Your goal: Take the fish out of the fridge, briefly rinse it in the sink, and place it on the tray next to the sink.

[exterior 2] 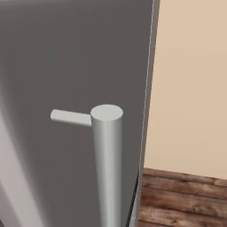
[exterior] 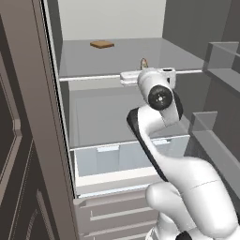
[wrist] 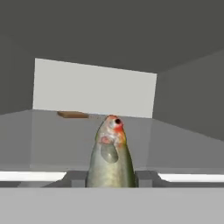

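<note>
Cataloguing stage: we judge the task early, the first step under way and the fetch from the fridge not finished.
Fridge: tall cabinet with plain grey door [exterior: 18, 140] standing open, pale grey interior, glass shelves, translucent drawers lower down.
Fish: small slender greenish-silver fish [wrist: 111, 159] with a reddish head, standing between the two dark finger tips in the hand view, head pointing into the compartment; in the left base view a small tip of it [exterior: 144, 63] shows above the hand, at the front edge of the upper glass shelf [exterior: 140, 51].
Gripper: two-finger gripper [wrist: 111, 179] closed on the fish, one finger seen each side of its body; whether the fish is lifted clear of the shelf we cannot tell.
Other stock: flat brown square slab [exterior: 102, 44] well back on the same shelf, apart from the fish.
Outer side: grey fridge panel with a pale cylindrical handle [exterior 2: 106, 164], beige wall and wooden floor beyond.
Done: door open, fish grasped.
Left: withdrawing the fish, rinsing, setting it on the tray.
Markings: no brand, label or writing that we can read.
</note>
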Controlling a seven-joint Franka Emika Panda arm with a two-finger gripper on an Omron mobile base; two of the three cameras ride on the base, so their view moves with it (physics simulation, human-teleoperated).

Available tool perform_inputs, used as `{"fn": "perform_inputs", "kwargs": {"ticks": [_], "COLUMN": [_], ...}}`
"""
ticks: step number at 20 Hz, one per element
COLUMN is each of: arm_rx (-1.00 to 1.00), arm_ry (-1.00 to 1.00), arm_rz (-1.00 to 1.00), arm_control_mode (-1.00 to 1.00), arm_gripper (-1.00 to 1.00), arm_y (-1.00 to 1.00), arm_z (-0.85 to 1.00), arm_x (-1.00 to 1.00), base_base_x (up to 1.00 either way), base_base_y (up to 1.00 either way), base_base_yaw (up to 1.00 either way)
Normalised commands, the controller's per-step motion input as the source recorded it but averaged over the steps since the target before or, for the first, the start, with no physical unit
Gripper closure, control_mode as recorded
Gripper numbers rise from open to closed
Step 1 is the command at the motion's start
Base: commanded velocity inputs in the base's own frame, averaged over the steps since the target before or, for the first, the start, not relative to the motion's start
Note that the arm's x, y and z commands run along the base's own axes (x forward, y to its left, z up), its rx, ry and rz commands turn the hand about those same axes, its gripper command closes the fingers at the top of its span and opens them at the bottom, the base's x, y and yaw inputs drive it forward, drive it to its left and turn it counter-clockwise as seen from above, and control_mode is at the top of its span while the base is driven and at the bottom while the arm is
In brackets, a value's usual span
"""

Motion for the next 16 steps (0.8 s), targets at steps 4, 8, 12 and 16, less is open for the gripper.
{"fn": "perform_inputs", "kwargs": {"ticks": [4,8,12,16], "arm_rx": [0.00,0.00,0.00,0.00], "arm_ry": [0.61,0.60,0.67,0.51], "arm_rz": [-0.09,-0.07,-0.05,-0.01], "arm_control_mode": [-1.00,-1.00,-1.00,-1.00], "arm_gripper": [1.00,1.00,1.00,1.00], "arm_y": [0.13,0.16,0.28,0.19], "arm_z": [-0.65,-0.86,-0.93,-0.96], "arm_x": [-1.00,-1.00,-1.00,-0.98], "base_base_x": [0.00,0.00,0.00,0.00], "base_base_y": [0.00,0.00,0.00,0.00], "base_base_yaw": [0.00,0.00,0.00,0.00]}}
